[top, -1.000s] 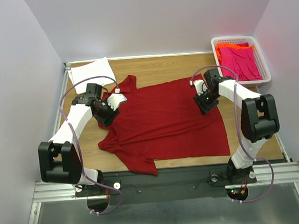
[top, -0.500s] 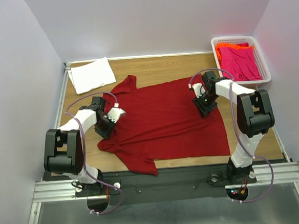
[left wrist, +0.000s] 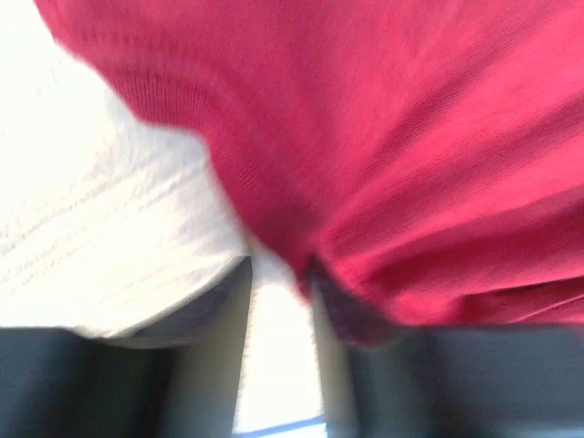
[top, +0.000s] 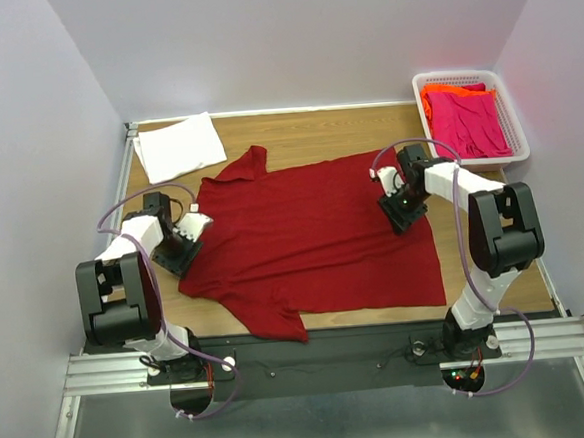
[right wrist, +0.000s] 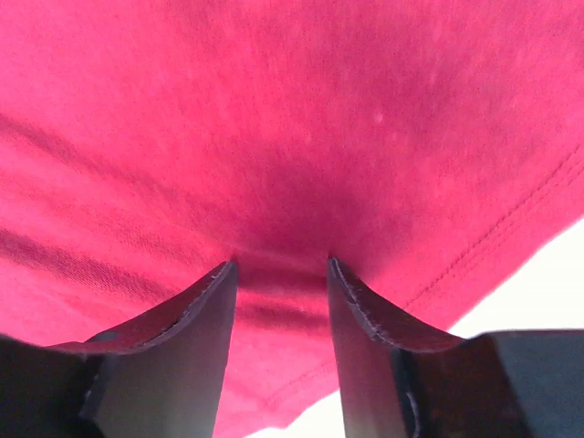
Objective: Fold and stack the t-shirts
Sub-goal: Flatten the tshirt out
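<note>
A large dark red t-shirt (top: 313, 233) lies spread flat across the middle of the table. My left gripper (top: 181, 255) sits low at its left edge; in the blurred left wrist view the left gripper (left wrist: 278, 265) has a gap between its jaws, with bright table showing through and the red t-shirt (left wrist: 411, 137) lapping over the right finger. My right gripper (top: 402, 216) presses down on the shirt's right part. In the right wrist view the right gripper (right wrist: 281, 263) stands open, both tips on the red t-shirt (right wrist: 292, 109). A folded white t-shirt (top: 177, 147) lies at the back left.
A white lattice basket (top: 514, 128) at the back right corner holds pink t-shirts (top: 471, 121) and an orange one (top: 444, 92). Bare wooden table (top: 495, 255) shows right of the red shirt. Side walls stand close on both sides.
My left gripper has moved left and nearer, and the red shirt's left side has spread out leftward with it. The right gripper has barely shifted.
</note>
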### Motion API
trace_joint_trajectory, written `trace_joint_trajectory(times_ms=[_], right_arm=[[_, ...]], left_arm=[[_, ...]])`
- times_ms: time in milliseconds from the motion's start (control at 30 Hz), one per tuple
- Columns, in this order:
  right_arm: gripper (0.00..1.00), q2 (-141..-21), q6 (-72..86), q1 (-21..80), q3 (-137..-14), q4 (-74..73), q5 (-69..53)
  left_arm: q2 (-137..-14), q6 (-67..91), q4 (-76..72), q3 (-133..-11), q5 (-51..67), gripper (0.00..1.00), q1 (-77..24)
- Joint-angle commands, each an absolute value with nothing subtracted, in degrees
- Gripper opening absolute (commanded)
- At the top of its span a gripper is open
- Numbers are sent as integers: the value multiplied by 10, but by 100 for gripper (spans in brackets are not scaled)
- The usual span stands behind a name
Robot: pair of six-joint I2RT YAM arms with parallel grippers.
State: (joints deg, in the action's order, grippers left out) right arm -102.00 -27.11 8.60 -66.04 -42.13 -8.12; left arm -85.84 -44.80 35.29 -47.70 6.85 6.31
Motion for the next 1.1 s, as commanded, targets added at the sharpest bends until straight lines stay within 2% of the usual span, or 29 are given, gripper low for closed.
trace_joint_trajectory(times_ms=[0,167,267,433,600,800,1067], right_arm=[[55,-979,-279,83,-673,-458,-112],[56,-991,-263,83,-772,-457,-145],[52,-1050,-241,83,-825,-442,-150],[45,-1161,-202,82,-930,-406,-133],[45,-1228,-180,83,-997,-390,-121],[43,-1270,-190,79,-976,-379,-62],[42,-1212,-219,39,-858,-376,-54]], left_arm=[[-832,-493,427,-545,81,58,76],[-881,-450,436,-711,161,59,76],[-940,-403,403,-777,209,57,68],[-1059,-319,314,-893,224,52,39],[-1124,-294,278,-981,226,59,-15],[-1173,-291,243,-1005,207,62,-87],[-1237,-299,229,-1041,189,63,-120]])
